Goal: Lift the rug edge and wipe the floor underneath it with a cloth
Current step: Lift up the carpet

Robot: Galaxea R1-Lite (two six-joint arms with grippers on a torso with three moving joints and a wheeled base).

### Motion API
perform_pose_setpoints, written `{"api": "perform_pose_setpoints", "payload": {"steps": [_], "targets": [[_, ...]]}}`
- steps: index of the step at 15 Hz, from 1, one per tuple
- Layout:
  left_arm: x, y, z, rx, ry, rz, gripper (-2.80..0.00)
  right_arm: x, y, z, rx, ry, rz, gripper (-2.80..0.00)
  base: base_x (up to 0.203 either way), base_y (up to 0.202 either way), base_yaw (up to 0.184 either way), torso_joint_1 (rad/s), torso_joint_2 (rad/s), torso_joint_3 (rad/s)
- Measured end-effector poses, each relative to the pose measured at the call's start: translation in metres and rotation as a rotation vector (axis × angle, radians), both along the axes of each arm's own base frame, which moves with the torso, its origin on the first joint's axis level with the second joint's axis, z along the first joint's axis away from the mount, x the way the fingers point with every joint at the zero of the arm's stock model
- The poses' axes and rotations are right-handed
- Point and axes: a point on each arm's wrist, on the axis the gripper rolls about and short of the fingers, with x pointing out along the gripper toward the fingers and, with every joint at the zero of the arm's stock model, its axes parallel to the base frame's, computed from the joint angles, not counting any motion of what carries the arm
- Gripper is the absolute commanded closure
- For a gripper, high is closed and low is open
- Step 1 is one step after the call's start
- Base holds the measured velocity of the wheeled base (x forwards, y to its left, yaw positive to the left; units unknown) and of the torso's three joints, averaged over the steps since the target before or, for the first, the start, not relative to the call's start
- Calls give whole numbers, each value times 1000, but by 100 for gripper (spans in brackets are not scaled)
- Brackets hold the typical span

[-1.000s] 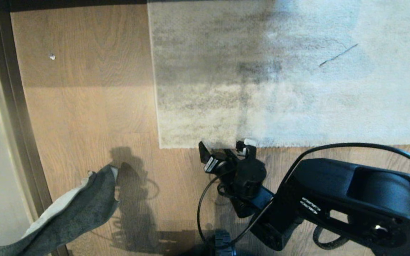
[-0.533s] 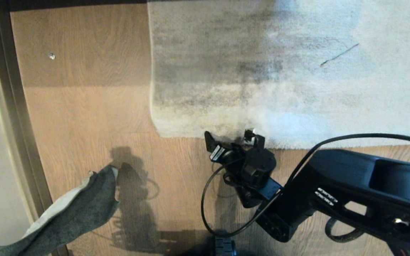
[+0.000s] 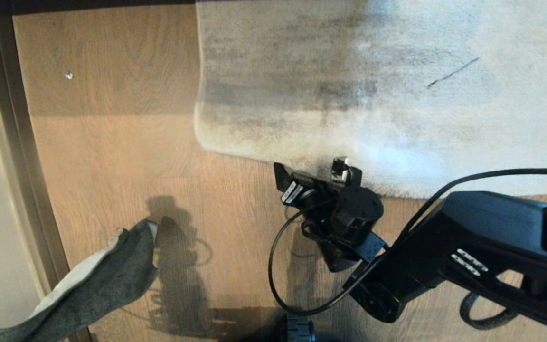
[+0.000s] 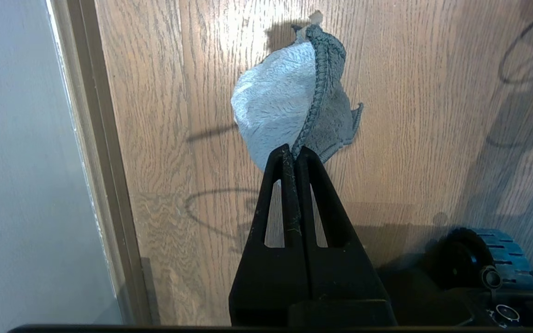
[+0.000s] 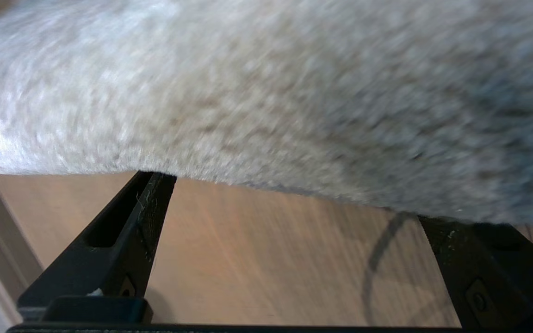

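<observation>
Right gripper [image 3: 312, 172] wide open, both fingers poked under the rug edge [image 3: 273, 159] – edge curled up off the floor [image 3: 126, 142]. Left gripper [image 4: 295, 155] pinched shut on the cloth [image 3: 93, 285], low at the left by the baseboard [image 3: 17, 142]

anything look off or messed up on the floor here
The rug edge near the right tool is bowed and rounded rather than straight, riding over the open fingers off the floor. A small pale speck lies on the planks. The left tool pinches the cloth.
</observation>
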Motion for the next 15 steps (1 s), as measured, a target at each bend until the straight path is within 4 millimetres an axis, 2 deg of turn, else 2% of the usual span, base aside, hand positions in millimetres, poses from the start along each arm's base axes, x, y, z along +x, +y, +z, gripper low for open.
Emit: {"api": "perform_pose_setpoints", "payload": {"steps": [3, 7, 15], "targets": [[0, 0, 0, 0, 0, 0, 0, -22, 9, 8, -34, -19, 47, -280, 0, 0, 0, 0, 0, 0], [0, 0, 0, 0, 0, 0, 0, -34, 14, 17, -66, -51, 66, -280, 0, 0, 0, 0, 0, 0], [0, 0, 0, 0, 0, 0, 0, -31, 12, 21, -4, -37, 72, -280, 0, 0, 0, 0, 0, 0]]}}
